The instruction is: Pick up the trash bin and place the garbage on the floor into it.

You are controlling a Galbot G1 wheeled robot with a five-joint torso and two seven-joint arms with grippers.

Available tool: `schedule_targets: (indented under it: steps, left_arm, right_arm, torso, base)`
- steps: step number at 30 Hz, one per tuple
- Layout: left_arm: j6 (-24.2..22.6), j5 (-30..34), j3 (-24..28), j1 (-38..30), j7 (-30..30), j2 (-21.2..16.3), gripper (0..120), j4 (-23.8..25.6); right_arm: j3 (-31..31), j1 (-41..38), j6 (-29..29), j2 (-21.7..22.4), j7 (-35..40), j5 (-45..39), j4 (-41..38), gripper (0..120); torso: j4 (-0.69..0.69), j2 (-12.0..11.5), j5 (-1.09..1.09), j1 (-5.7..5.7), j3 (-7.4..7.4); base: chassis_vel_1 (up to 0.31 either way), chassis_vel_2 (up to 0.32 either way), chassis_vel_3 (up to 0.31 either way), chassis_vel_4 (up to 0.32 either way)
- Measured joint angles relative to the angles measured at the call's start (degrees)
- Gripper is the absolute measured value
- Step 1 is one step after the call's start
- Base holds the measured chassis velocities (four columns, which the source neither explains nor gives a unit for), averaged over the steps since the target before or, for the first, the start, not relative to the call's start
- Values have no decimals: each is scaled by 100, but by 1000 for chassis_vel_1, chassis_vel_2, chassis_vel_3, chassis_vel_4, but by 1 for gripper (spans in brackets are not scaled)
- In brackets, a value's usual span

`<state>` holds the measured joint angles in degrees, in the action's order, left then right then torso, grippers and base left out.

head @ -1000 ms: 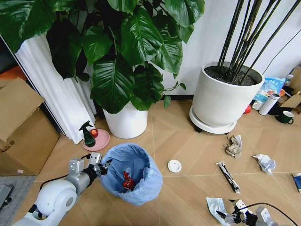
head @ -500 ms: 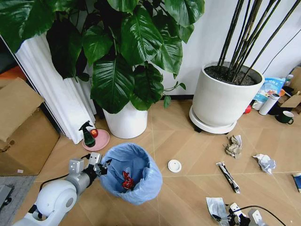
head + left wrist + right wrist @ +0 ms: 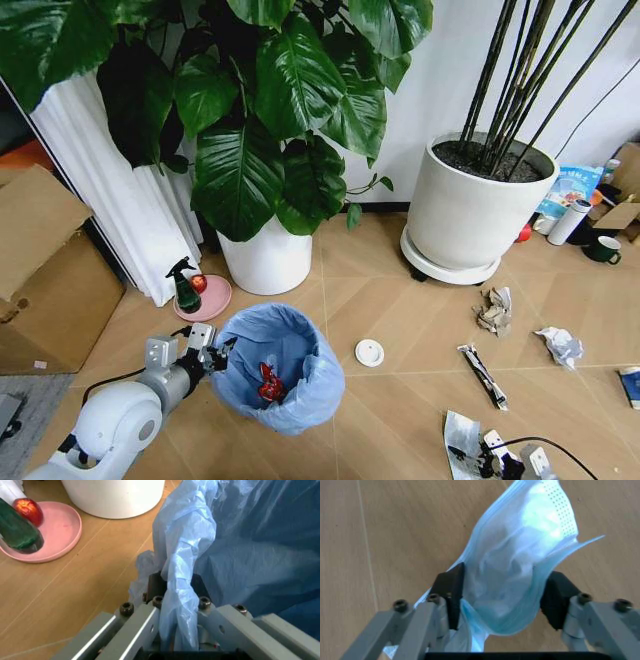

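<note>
Here the left tool [image 3: 214,353] is clenched on the rim of the trash bin [image 3: 277,366], its 2 fingers [image 3: 156,588] pinching the folded-over light-blue bag from either side, as the left wrist view makes plain. The bin sits on the floor [image 3: 390,300] in front of the white plant pot [image 3: 265,256], tilted a little, with a crushed red can [image 3: 268,382] lying inside it. Low at the right, the right tool [image 3: 480,457] is closing around a pale blue face mask [image 3: 517,570]; the right wrist view shows the mask bunched between the 2 dark pads [image 3: 451,588], which are still closing in on it from both sides, just above the floor. More garbage lies scattered on the floor: a white disc [image 3: 369,352] near the bin, a striped wrapper [image 3: 484,375] further right, and 2 crumpled paper wads [image 3: 495,309] beyond it. A pink dish [image 3: 204,297] with a green spray bottle [image 3: 186,286] stands beside the pot.
</note>
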<state>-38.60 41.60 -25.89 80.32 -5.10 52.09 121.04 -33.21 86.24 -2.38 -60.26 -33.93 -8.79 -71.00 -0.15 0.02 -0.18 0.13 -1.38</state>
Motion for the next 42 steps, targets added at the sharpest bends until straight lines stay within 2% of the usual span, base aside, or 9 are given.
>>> schedule_targets:
  steps: [10, 16, 18, 20, 23, 26, 32, 37, 42]
  left_arm:
    - [-2, -8, -4, 38, -8, 4, 0, 53]
    - [-13, -7, 3, 46, -37, -1, 0, 84]
    - [-16, -5, 10, 46, -50, -9, 0, 93]
    - [-19, -4, 25, 50, -62, -23, 0, 97]
    - [-23, 1, 53, 44, -75, -48, 0, 98]
    - [-27, 12, 113, 4, -86, -66, 0, 84]
    - [-42, 100, 251, -115, -153, -91, 0, -6]
    - [-77, 244, 514, -431, -244, -160, 0, -217]
    - [-93, 308, 711, -652, -254, -202, 0, -335]
  right_arm:
    - [-12, 46, 78, -51, 13, 42, -44, 20]
    - [-105, 17, -1, -151, 108, -94, -239, 0]
    - [-135, -16, -17, -159, 143, -202, -335, 0]
    - [-206, -82, -23, -141, 195, -342, -538, 0]
    - [-262, -166, -27, -49, 252, -506, -795, 0]
    - [-305, -274, -86, 88, 346, -733, -1109, 0]
    - [-280, -522, -269, 258, 527, -1233, -1761, 0]
    - [24, -973, -671, 556, 822, -1938, -2845, 0]
    - [431, -1412, -873, 739, 1043, -2285, -3341, 0]
  torso:
    - [1, -1, 8, 0, -1]
    - [0, -5, 25, 1, -5]
    - [1, -4, 25, 2, -4]
    - [2, -4, 7, 2, -4]
    - [2, -4, 16, 1, -3]
    - [1, -4, 5, 2, -3]
    - [0, -4, 8, 1, -2]
    - [1, -3, 6, 2, -2]
    - [-1, -3, 7, 1, -2]
  base:
    - [0, 0, 0, 0]
    - [0, 0, 0, 0]
    - [0, 0, 0, 0]
    - [0, 0, 0, 0]
    - [0, 0, 0, 0]
    - [0, 0, 0, 0]
    - [0, 0, 0, 0]
    - [0, 0, 0, 0]
    - [0, 0, 0, 0]
